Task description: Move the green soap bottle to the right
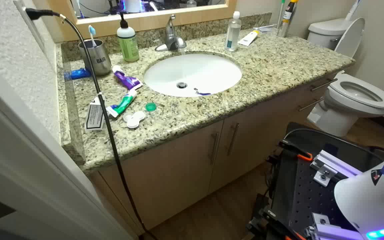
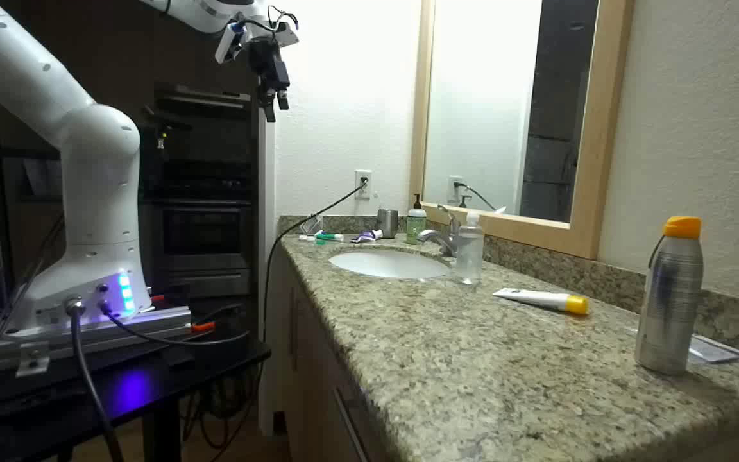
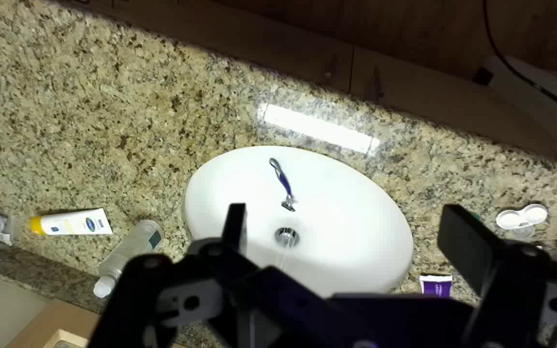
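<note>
The green soap bottle (image 1: 129,46), with a black pump top, stands upright on the granite counter, left of the faucet in an exterior view. It also shows small and upright near the mirror in an exterior view (image 2: 416,224). In the wrist view it is hidden or out of view. My gripper (image 2: 277,111) hangs high in the air, well above counter height, apart from the bottle. In the wrist view the gripper (image 3: 345,212) has its fingers spread wide over the sink, with nothing between them.
Around the bottle are the sink (image 1: 158,78), faucet (image 1: 172,38), grey cup (image 1: 98,61), purple tube (image 1: 127,80), and green-and-white tube (image 1: 124,103). A clear bottle (image 1: 233,33) stands past the sink. A black cord (image 1: 108,123) crosses the counter's left end. A spray can (image 2: 671,301) stands far off.
</note>
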Motion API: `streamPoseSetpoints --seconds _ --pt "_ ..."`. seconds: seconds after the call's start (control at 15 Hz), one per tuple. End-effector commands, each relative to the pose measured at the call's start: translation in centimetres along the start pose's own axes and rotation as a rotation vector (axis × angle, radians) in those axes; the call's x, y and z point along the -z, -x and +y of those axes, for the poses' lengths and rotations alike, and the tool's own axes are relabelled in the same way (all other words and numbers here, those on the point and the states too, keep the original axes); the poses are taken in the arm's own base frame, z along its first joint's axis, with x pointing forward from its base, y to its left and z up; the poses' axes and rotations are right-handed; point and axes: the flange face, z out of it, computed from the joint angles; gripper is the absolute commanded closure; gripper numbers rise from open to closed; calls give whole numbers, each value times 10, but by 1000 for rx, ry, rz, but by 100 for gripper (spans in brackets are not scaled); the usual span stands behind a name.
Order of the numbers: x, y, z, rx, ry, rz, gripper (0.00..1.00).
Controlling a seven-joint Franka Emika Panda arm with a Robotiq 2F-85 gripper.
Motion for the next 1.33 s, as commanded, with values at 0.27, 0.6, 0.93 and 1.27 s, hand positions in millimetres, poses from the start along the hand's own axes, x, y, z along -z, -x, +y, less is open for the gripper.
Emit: streamPoseSetpoints --seconds 0.27,0.6,0.93,1.27 --pt "-25 -48 -68 -172 4 56 0" --pt "-36 -136 -127 -465 -77 170 0" --pt "-37 -214 -116 -716 -133 96 0" --pt "-47 -217 -114 -638 -77 67 0"
